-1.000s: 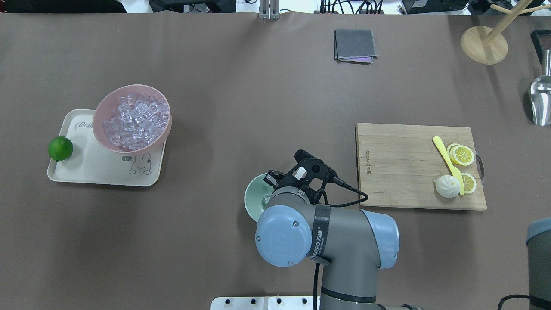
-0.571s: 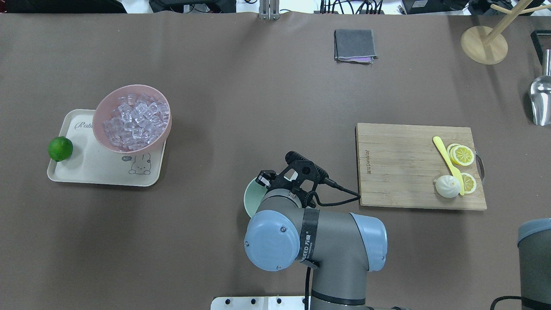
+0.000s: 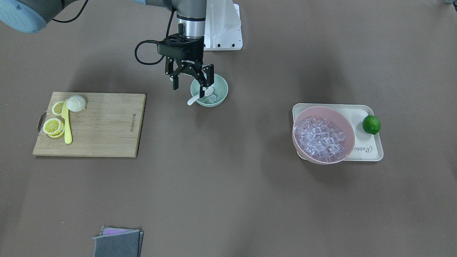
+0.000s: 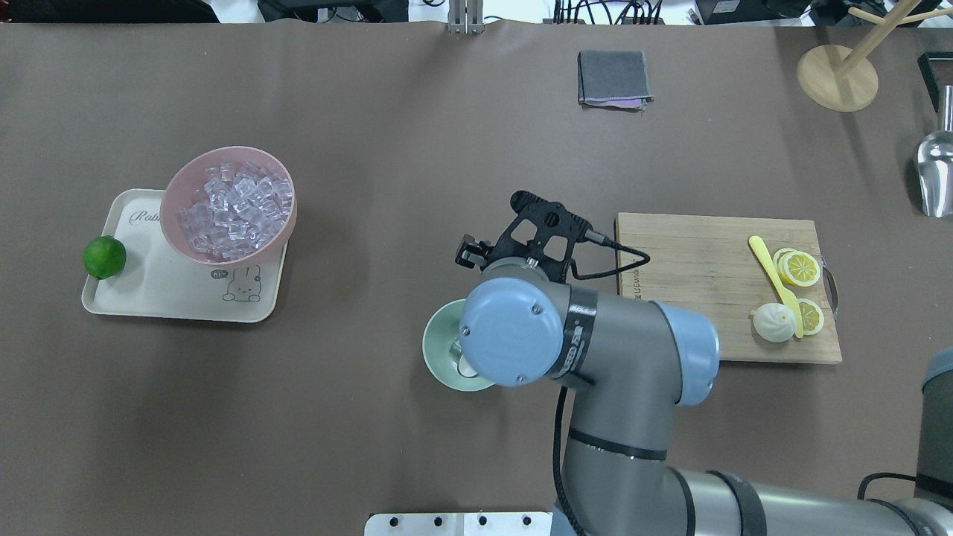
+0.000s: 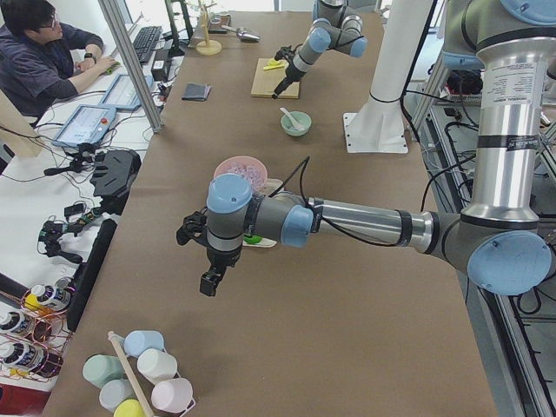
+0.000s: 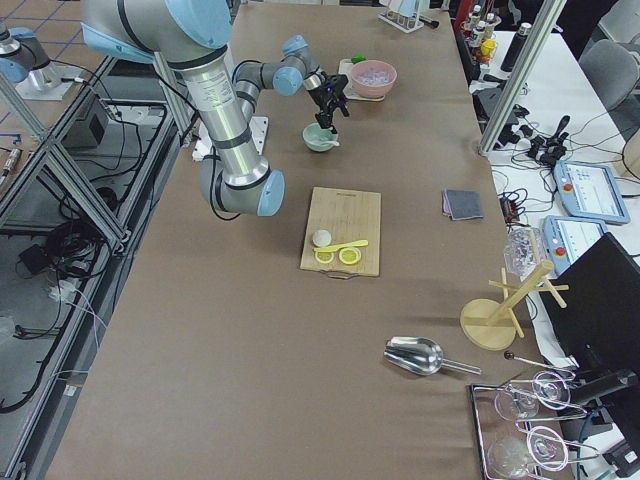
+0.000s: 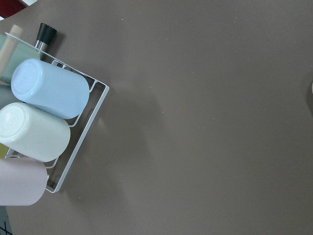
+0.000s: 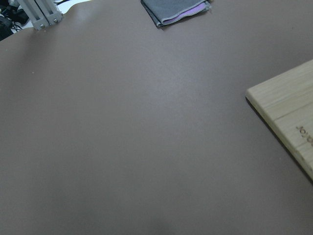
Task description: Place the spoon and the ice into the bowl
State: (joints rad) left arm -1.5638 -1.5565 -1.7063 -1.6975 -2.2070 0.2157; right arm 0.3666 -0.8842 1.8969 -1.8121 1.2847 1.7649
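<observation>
The mint-green bowl (image 3: 209, 90) stands near the robot's base. The white spoon (image 3: 195, 99) lies in it with its handle out over the rim, and a clear ice cube (image 3: 212, 98) sits inside. My right gripper (image 3: 190, 83) is open and empty, just above the bowl's rim on the cutting-board side. In the overhead view the right arm's wrist joint covers part of the bowl (image 4: 439, 350). My left gripper (image 5: 208, 282) hangs far off past the tray end of the table; I cannot tell whether it is open or shut.
A pink bowl of ice (image 3: 323, 135) sits on a cream tray (image 3: 371, 151) with a lime (image 3: 371, 124). A cutting board (image 3: 103, 125) holds lemon slices, a yellow knife and a bun. A grey cloth (image 3: 117, 242) lies at the far edge. A cup rack (image 7: 44, 122) shows under the left wrist.
My right wrist has risen a little and shifted away from the robot's base. The wrist joint has swung over the bowl. The bowl has stayed in place.
</observation>
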